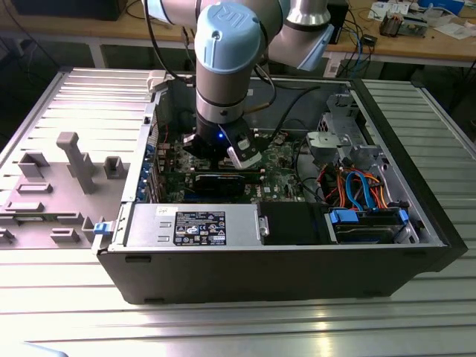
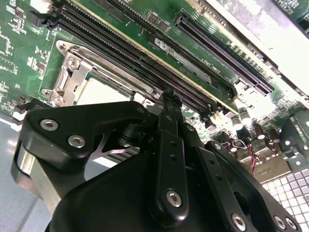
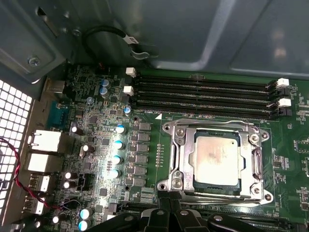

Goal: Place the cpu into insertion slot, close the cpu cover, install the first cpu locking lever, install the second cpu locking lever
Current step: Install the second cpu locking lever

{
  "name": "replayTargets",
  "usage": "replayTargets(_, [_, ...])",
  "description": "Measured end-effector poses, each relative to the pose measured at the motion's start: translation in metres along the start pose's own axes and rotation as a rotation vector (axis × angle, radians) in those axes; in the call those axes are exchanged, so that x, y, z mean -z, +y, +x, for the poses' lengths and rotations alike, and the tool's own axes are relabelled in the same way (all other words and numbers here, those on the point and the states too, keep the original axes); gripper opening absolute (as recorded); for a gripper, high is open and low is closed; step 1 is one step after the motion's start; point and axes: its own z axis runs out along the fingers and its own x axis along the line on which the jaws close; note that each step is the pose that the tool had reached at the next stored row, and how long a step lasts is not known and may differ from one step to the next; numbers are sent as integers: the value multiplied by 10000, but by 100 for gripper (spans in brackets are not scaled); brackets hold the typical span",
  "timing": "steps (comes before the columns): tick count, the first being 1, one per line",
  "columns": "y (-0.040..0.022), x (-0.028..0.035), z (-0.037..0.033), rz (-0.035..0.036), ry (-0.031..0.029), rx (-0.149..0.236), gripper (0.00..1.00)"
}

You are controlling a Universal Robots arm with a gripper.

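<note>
The cpu (image 3: 217, 157) lies flat in the insertion slot (image 3: 175, 183), its dull silver top showing. The cpu cover (image 3: 184, 154) is down around it as a silver frame. Thin lever wires run along two sides of the frame (image 3: 212, 123); I cannot tell whether they are latched. My gripper (image 3: 170, 205) is shut with nothing in it, its tip right at the socket's edge nearest the wrist. In the second wrist view the black gripper (image 2: 170, 104) stands over the socket corner, with the cpu (image 2: 99, 94) partly hidden behind it. In the exterior view the gripper (image 1: 216, 160) reaches down into the open case.
Long black memory slots (image 3: 203, 94) run beside the socket. Capacitors (image 3: 118, 145) and rear ports (image 3: 43, 145) lie further off on the green board. In the exterior view a power supply (image 1: 193, 225), a black card (image 1: 223, 182), cables (image 1: 357, 186) and the case walls (image 1: 416, 186) surround the arm.
</note>
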Motion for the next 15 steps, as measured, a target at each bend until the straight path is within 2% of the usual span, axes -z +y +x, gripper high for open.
replayTargets(2, [-3,-11,1,-35,-3,2,11])
replayTargets(9, [-2,-33,12,-90,-7,4,11])
replayTargets(12, [4,-38,14,-141,-12,7,11])
replayTargets(15, [8,-47,15,-227,-21,10,11])
